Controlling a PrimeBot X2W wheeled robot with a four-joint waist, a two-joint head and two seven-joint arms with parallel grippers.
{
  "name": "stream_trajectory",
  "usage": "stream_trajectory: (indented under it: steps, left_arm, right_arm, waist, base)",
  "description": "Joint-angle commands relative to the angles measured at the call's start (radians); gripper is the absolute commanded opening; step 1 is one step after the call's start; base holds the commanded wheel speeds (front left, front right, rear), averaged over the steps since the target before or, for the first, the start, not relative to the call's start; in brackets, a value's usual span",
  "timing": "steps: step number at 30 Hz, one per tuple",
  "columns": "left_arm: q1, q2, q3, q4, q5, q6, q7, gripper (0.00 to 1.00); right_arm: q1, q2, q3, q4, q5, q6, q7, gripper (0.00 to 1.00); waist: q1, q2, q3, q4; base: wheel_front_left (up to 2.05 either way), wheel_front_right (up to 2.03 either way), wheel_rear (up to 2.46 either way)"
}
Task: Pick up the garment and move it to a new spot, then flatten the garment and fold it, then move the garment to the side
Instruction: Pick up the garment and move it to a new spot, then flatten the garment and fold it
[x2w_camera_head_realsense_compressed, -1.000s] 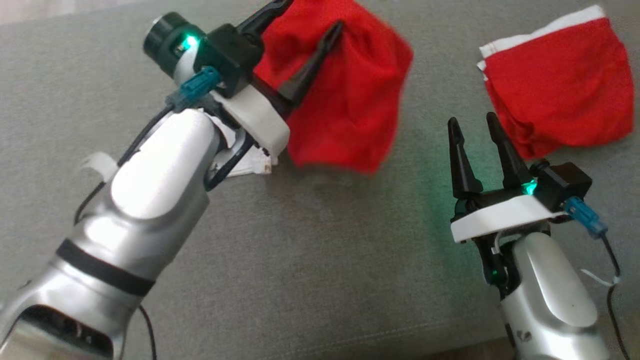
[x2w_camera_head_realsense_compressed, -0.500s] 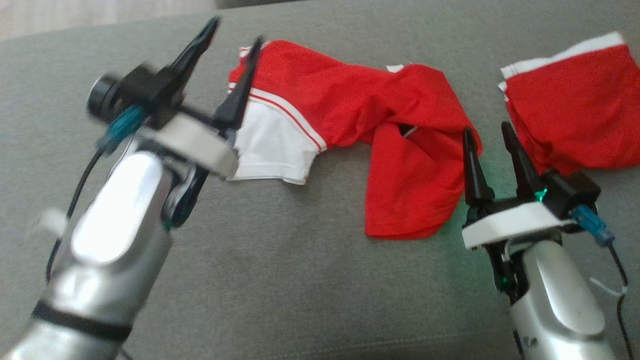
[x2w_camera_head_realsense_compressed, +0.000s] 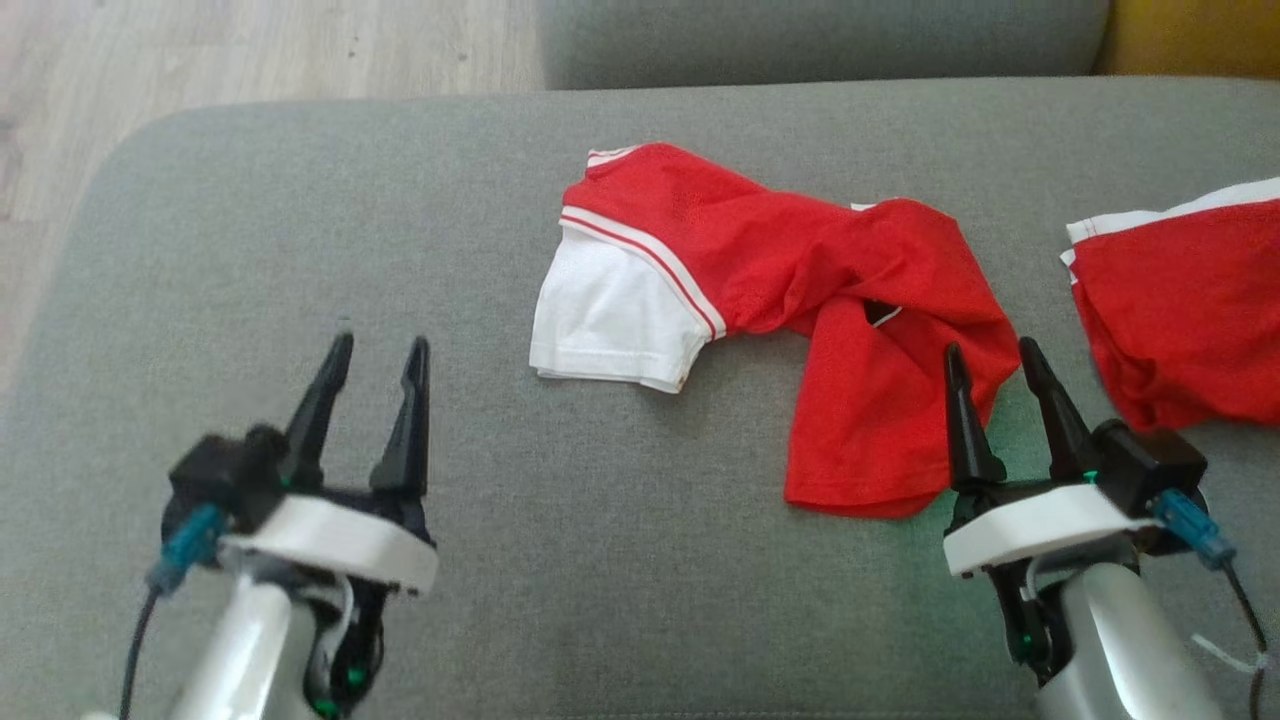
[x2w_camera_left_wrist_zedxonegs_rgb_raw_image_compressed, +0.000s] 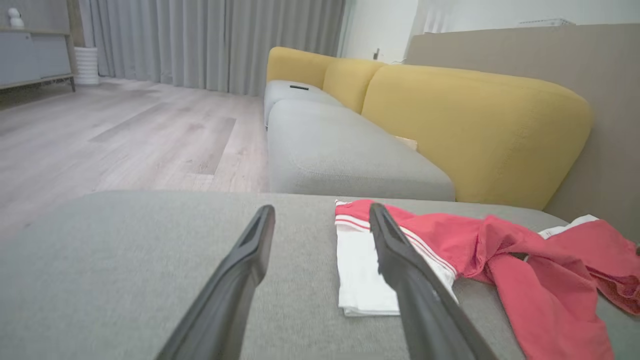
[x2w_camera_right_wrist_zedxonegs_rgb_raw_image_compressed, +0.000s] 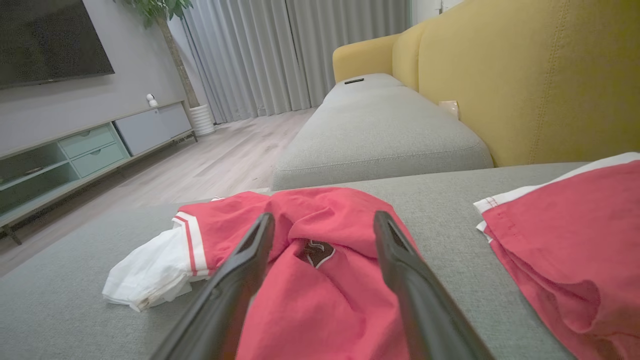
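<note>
A red garment (x2w_camera_head_realsense_compressed: 800, 290) with a white sleeve (x2w_camera_head_realsense_compressed: 610, 325) lies crumpled on the grey sofa seat (x2w_camera_head_realsense_compressed: 300, 250); it also shows in the left wrist view (x2w_camera_left_wrist_zedxonegs_rgb_raw_image_compressed: 500, 255) and the right wrist view (x2w_camera_right_wrist_zedxonegs_rgb_raw_image_compressed: 320, 250). My left gripper (x2w_camera_head_realsense_compressed: 378, 348) stands open near the front left, well apart from the cloth, nothing between its fingers. My right gripper (x2w_camera_head_realsense_compressed: 990, 350) is open at the garment's lower right edge, its fingers over the red cloth without holding it.
A second red garment (x2w_camera_head_realsense_compressed: 1180, 300) with white trim lies at the right edge of the seat. Behind are another grey cushion (x2w_camera_head_realsense_compressed: 820, 40) and a yellow backrest (x2w_camera_left_wrist_zedxonegs_rgb_raw_image_compressed: 470, 125). Wooden floor (x2w_camera_head_realsense_compressed: 250, 50) lies beyond the seat's left edge.
My left gripper let go of the garment and drew back to the front left. The garment now lies spread on the seat. The head camera has tilted, shifting the whole picture.
</note>
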Motion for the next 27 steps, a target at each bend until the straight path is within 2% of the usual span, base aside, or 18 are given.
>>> stream_trajectory:
  steps: [1,7,10,14,23,27]
  left_arm:
    - [-0.031,-0.004,0.052,-0.035,0.016,-0.010,-0.005,1.00]
    - [-0.019,-0.043,0.085,-0.014,0.056,-0.044,-0.005,1.00]
    - [-0.051,-0.052,0.082,0.033,0.075,-0.072,-0.005,1.00]
    - [-0.109,-0.050,0.056,0.118,0.088,-0.089,-0.002,1.00]
    - [-0.269,-0.049,-0.002,0.358,0.076,-0.107,0.096,1.00]
    - [-0.330,-0.044,-0.002,0.446,0.088,-0.083,0.114,1.00]
  right_arm:
    - [-0.010,0.000,0.024,-0.040,-0.007,-0.001,0.006,1.00]
    - [-0.007,0.000,0.032,-0.054,-0.002,-0.001,0.015,1.00]
    - [-0.016,0.000,0.037,-0.065,-0.002,-0.001,0.020,1.00]
    - [-0.024,0.000,0.037,-0.073,0.000,-0.001,0.022,1.00]
    - [-0.052,0.000,0.036,-0.080,0.000,-0.001,0.016,1.00]
    - [-0.063,0.000,0.040,-0.078,0.002,-0.001,0.010,1.00]
  waist:
    - [0.0003,-0.0001,-0.005,-0.002]
    - [0.0003,-0.0001,-0.001,-0.019]
    - [0.0003,-0.0001,0.023,-0.039]
    - [0.0003,-0.0001,0.057,-0.064]
    - [0.0003,-0.0001,0.135,-0.128]
    - [0.0003,-0.0001,0.159,-0.150]
  base:
    - [0.00,0.00,0.00]
    - [0.00,0.00,0.00]
    - [0.00,0.00,0.00]
    - [0.00,0.00,0.00]
    - [0.00,0.00,0.00]
    - [0.00,0.00,0.00]
